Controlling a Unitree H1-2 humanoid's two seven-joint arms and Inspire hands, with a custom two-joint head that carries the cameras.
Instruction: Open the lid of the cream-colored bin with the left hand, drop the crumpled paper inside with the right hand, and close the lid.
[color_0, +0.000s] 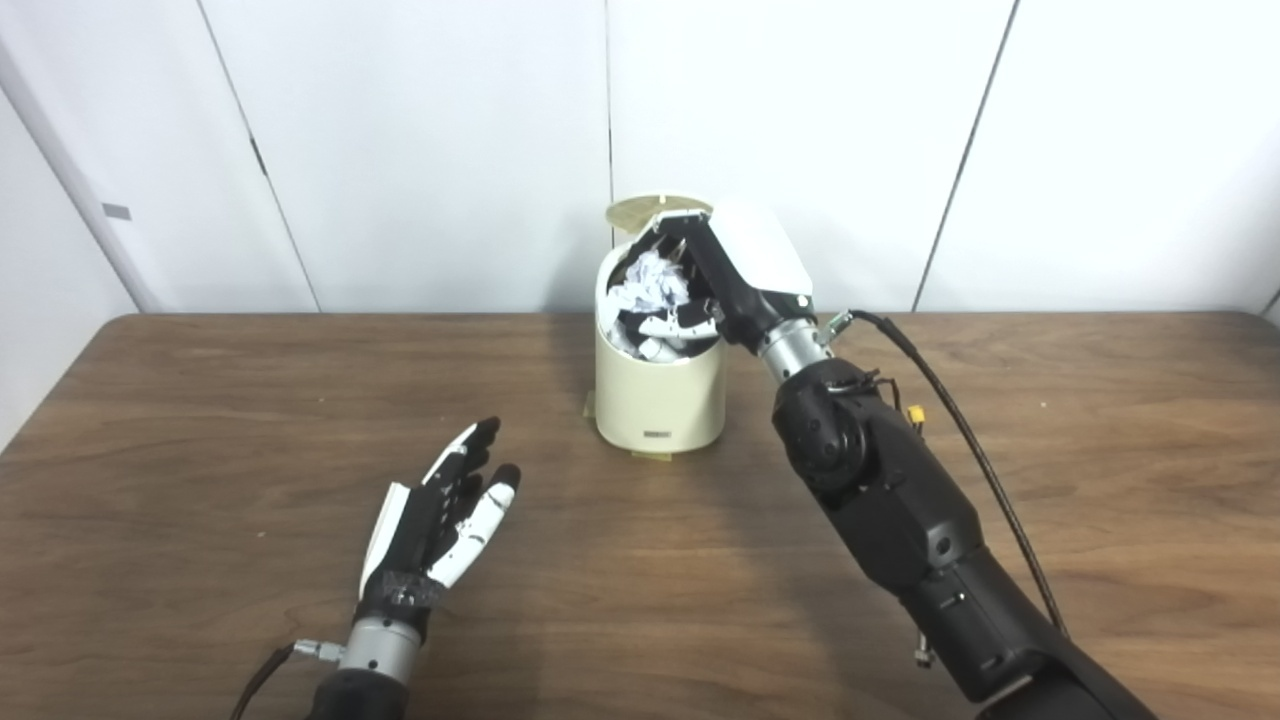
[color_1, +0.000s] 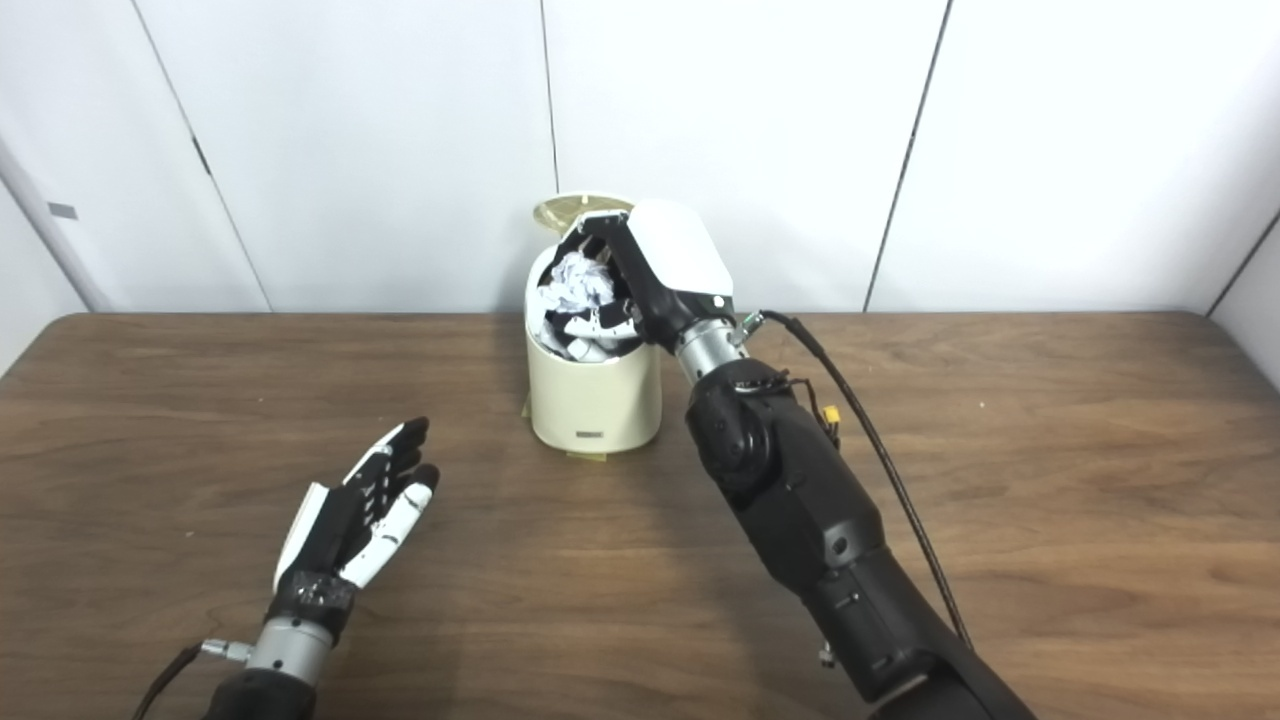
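White wall panels behind, a dark wood surface (color_0: 200, 400) out front, and the cream-colored bin (color_0: 660, 405) stands at the back centre with its lid (color_0: 645, 210) tipped up and open behind the rim. Right hand (color_0: 720, 275) is over the mouth of the bin, reaching down into it, and the crumpled paper (color_0: 648, 283) sits right there at its fingers (color_0: 690, 320), white against the dark interior. Is the hand clamped on the paper or has it let go? Cannot tell from either eye view: the fingers curl beside and under the wad, too tangled with it to call. Left hand (color_0: 440, 515) lies well apart from the bin, held above the surface toward the near left, fingers spread and holding nothing.

So by my reading we are at the drop: lid up, paper at or just inside the rim. The next move calls for the right hand to spread its fingers if it hasn't, and lift straight out clear of the rim without dragging the wad back up. Then the left hand has to travel across to the lid and bring it down shut
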